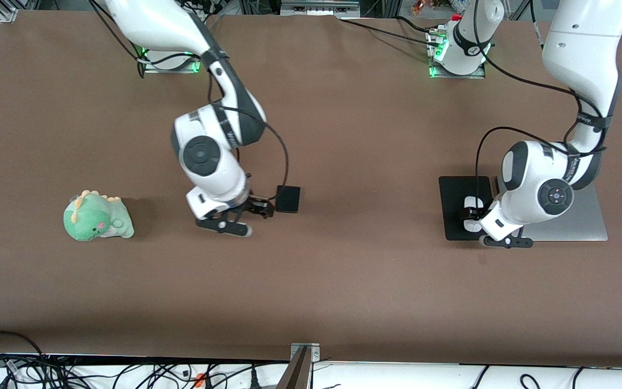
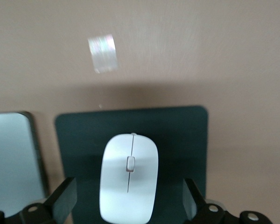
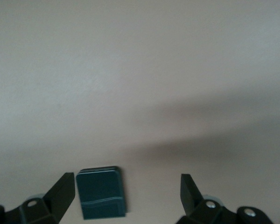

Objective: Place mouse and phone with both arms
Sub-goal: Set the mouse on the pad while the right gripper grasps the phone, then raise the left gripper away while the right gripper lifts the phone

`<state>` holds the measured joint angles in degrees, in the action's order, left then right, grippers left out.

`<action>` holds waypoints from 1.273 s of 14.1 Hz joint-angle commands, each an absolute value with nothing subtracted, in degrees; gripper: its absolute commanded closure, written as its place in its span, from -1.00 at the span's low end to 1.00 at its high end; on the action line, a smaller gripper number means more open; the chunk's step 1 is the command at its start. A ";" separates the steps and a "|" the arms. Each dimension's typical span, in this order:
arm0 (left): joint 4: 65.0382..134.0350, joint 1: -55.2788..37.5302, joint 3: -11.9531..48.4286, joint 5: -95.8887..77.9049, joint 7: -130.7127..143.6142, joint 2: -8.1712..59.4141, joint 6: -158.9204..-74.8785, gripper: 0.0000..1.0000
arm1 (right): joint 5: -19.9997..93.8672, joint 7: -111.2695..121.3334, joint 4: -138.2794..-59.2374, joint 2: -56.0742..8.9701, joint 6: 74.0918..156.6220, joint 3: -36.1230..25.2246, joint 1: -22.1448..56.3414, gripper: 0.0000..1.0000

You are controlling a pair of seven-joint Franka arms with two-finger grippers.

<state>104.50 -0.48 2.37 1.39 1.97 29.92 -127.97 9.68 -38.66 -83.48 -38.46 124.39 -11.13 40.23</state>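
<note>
- You are looking at the left gripper (image 2: 128, 205) hanging low over the pad (image 2: 177, 135), jaws spread wide with the mouse (image 2: 129, 183) lying between them and touching neither.
- In the left wrist view the mouse's long axis is running straight out from the jaws, so the fingers (image 2: 63, 198) are facing its two long sides; that is the relation the closing turns on, and my judgement is that it needs little or no wrist turn.
- In the front view the mouse (image 1: 472, 208) is resting on the pad (image 1: 454, 194) at the left arm's end of the counter (image 1: 365, 270), partly hidden by the left gripper (image 1: 492, 233); a silver slab (image 1: 586, 221) is lying just beside the pad.
- The right gripper (image 3: 123, 200) is hovering over the counter's middle, jaws also wide and holding nothing.
- The phone (image 3: 101, 192) is sitting off-centre in that gap, close to one finger (image 3: 60, 193) and well apart from the other, its long axis pointing out from the jaws.
- In the front view the phone (image 1: 288, 199) is lying flat just beside the right gripper (image 1: 259, 213), toward the left arm's end from it.
- Judgement: you are needing a sideways shift of the right gripper to centre the phone before closing; otherwise the near finger may be nudging it.
- A plush dinosaur (image 1: 96, 217) is sitting near the right arm's end, clear of both grasps.
</note>
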 commanded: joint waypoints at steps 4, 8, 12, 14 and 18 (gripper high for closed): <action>84.77 -0.17 2.73 1.85 2.28 25.05 -98.48 -1.00 | 6.15 -44.03 -84.89 -43.24 131.73 -12.04 45.96 -1.00; 72.19 0.18 2.72 1.76 2.72 24.35 -86.33 -1.00 | 6.15 -44.12 -89.91 -43.77 137.54 -12.22 48.34 -1.00; 69.61 0.70 1.85 0.62 7.87 19.34 -79.98 -1.00 | 6.06 -47.02 -90.97 -45.43 141.23 -12.22 49.65 -1.00; 68.21 2.10 1.14 -1.05 12.13 18.99 -80.51 -1.00 | 6.06 -47.02 -91.05 -45.79 141.68 -12.30 50.10 -1.00; 65.83 2.20 0.62 -2.19 12.40 19.16 -80.85 -1.00 | 4.58 -47.02 -91.32 -46.67 143.43 -12.30 50.36 -1.00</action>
<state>67.75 2.09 0.79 -0.75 11.67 18.61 -81.39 6.80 -45.44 -90.48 -46.52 141.51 -11.49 49.48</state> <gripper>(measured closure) 0.000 0.000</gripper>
